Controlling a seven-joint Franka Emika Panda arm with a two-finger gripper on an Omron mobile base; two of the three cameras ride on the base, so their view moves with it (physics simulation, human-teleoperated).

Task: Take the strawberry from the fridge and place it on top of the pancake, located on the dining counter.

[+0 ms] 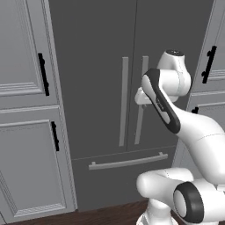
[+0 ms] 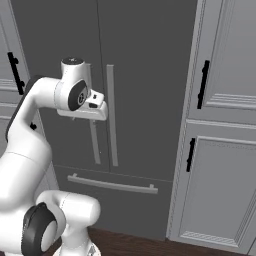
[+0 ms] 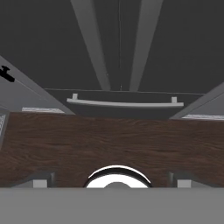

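Observation:
The fridge stands straight ahead, tall and dark grey, with both doors shut. Its two long vertical bar handles meet at the centre seam, and the bottom drawer handle runs across below them. My gripper hangs in front of the doors at handle height, pointing down and apart from the handles. In the hand view my gripper is open, its fingertips spread wide with nothing between them. The strawberry is hidden behind the shut doors. The pancake and the dining counter are out of view.
Light-grey panelled cabinets with black handles flank the fridge on the left and on the right. Dark wood floor lies between my base and the fridge drawer.

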